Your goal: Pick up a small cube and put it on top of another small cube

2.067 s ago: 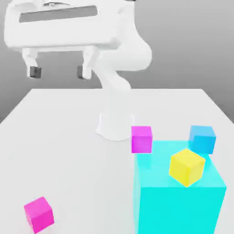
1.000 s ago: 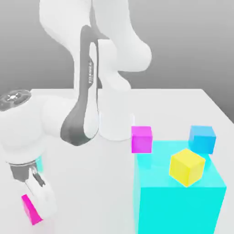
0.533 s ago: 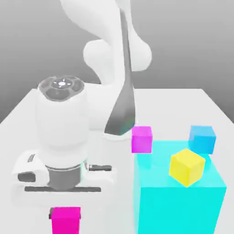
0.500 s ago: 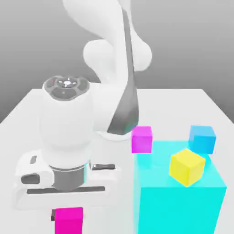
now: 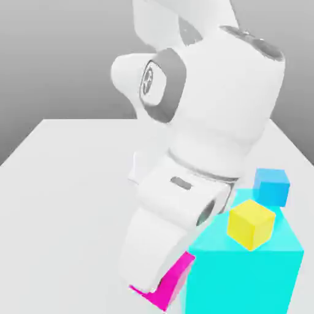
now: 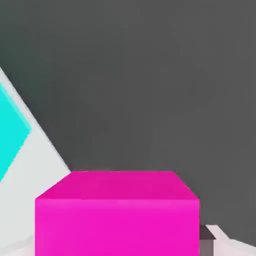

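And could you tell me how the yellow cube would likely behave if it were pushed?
The yellow cube has flat faces and straight edges, so it would probably slide rather than roll. It looks solid, so likely stiff.

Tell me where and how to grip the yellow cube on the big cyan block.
Take the yellow cube by two opposite upright side faces, coming from straight above. Its top is exposed, and it sits turned, one upright edge toward the exterior view, so the fingers should probably turn to match. The gripper would first have to release the pink cube.
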You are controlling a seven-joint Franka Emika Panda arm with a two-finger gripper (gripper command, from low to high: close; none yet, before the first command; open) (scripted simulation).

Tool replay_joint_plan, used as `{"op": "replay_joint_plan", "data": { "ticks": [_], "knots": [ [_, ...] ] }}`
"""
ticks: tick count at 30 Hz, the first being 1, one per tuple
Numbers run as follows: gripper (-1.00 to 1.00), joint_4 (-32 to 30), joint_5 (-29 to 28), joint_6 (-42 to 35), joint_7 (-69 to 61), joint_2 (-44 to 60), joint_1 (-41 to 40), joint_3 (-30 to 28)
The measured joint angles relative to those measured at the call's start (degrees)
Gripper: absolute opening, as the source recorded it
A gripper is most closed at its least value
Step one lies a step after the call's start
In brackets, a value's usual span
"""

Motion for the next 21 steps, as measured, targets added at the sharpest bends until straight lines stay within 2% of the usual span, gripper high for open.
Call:
{"op": "replay_joint_plan", "data": {
  "ticks": [4,13,17,18,21],
  "knots": [
    [-1.0,-2.6,6.1,-5.0,6.1,-7.2,4.6,2.3],
    [-1.0,-11.1,28.3,-11.5,24.1,-22.5,9.2,3.7],
    [-1.0,-16.1,30.2,-5.9,25.3,-21.7,9.9,4.7],
    [1.0,-17.2,30.1,-4.1,25.5,-21.1,9.9,4.9],
    [1.0,-17.2,30.1,-4.1,25.5,-21.1,9.9,4.9]
  ]
}}
